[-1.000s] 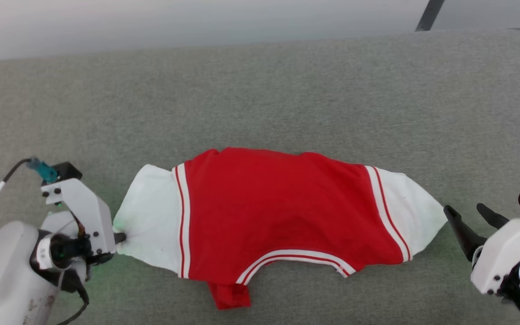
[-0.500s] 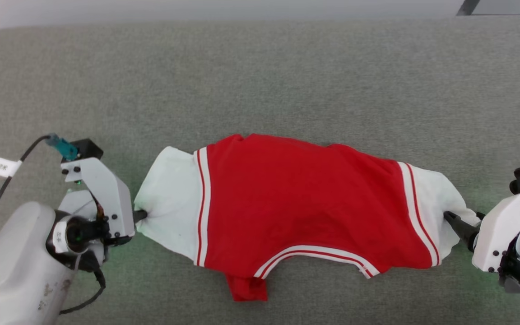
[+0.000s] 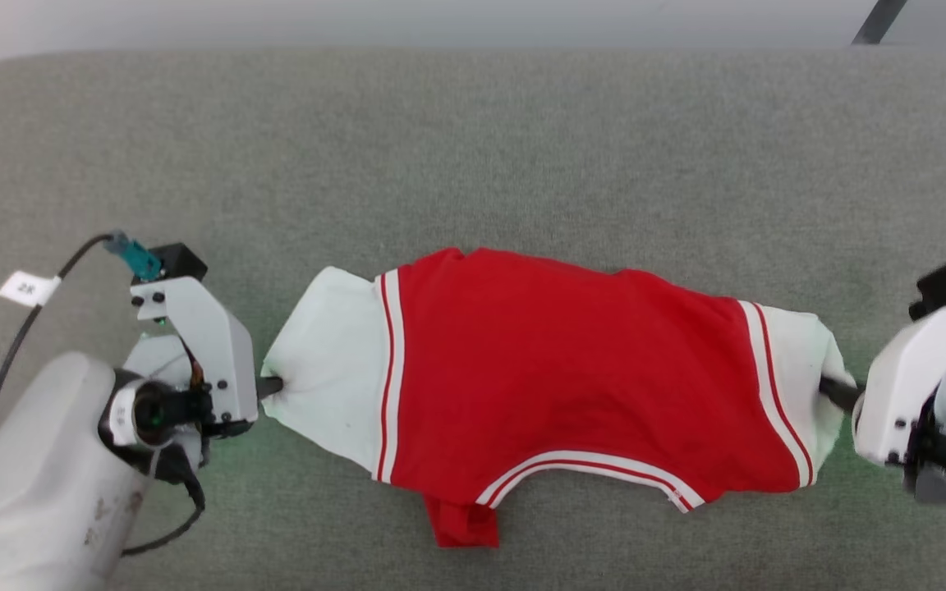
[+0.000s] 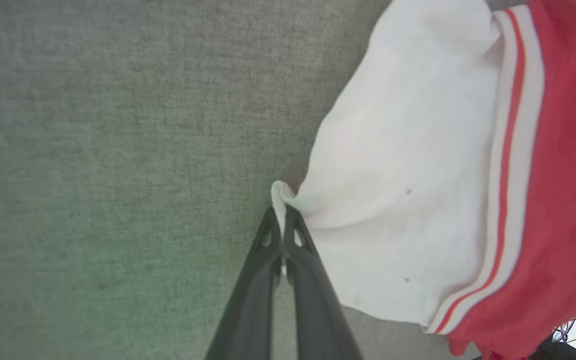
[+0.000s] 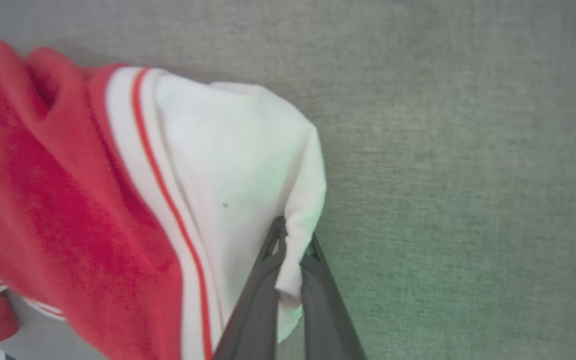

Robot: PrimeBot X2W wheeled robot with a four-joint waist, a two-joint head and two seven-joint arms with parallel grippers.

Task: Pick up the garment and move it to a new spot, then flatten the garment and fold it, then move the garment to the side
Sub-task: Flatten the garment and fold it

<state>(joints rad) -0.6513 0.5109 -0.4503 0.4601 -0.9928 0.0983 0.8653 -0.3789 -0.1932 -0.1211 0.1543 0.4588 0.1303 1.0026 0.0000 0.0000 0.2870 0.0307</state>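
Now right gripper (image 3: 833,391) pinching garment (image 3: 571,369) sleeve, left gripper (image 3: 271,386) still clamped

— Cloth all over the garment (image 3: 571,369): red body matt and faintly fuzzy; white sleeves smoother and thinner, with a few tiny dark specks; ribbed knit in the striped trim.

— And underneath?

— Grey surface (image 3: 473,148), matt, with a fine woven or felt-like grain; slightly rough by the look.

— Anything hard?

— Dark, smooth, dull-sheened fingers on the left gripper (image 4: 282,216) and right gripper (image 5: 293,237); plastic or rubber, hard to say; pale housings (image 3: 202,345) in satin plastic with small dark screws; scuffed, stained shell on the left forearm (image 3: 29,492); black rubbery cable (image 3: 1,377) with a white paper-like label (image 3: 28,288) near the surface's left edge.
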